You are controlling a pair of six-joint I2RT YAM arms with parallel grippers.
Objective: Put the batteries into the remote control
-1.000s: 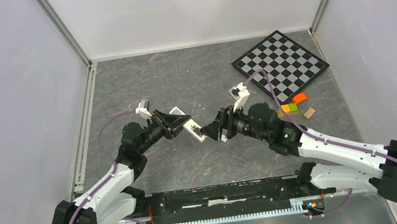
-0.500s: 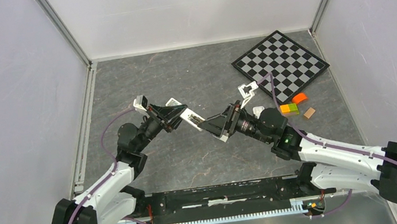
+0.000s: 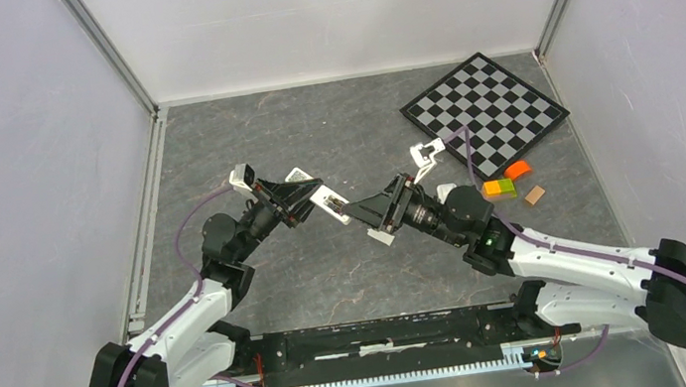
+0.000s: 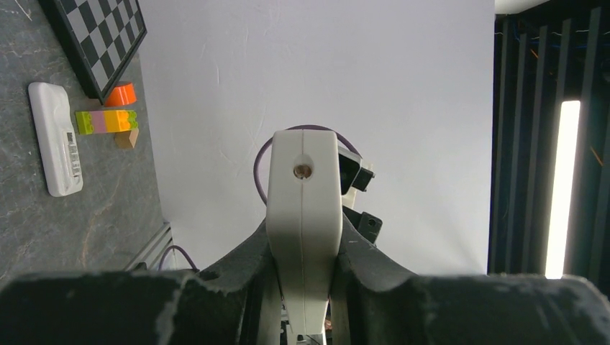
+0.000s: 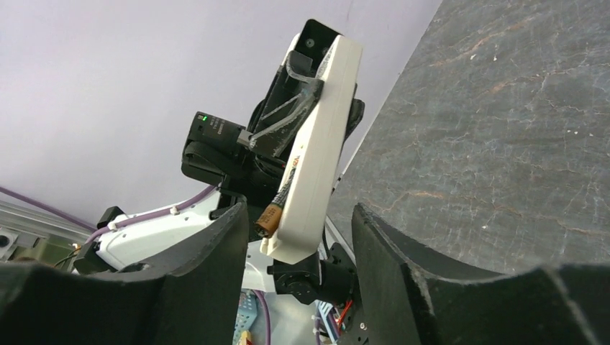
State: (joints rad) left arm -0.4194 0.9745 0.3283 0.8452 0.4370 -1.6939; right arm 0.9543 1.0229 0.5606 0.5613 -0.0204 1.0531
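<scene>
Grey surface (image 3: 310,128) below: left jaws pinch the remote control (image 5: 316,144), right jaws spread around its protruding battery (image 5: 270,217); I'd press it in.

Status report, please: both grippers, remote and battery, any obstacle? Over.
Left gripper shut on remote, held aloft. Right gripper open, astride remote's end. One battery at remote's side, brassy end out. No obstacle seen.

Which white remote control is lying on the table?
The flat white remote beside the checkerboard and coloured blocks; the other white remote is clamped in the left gripper.
</scene>
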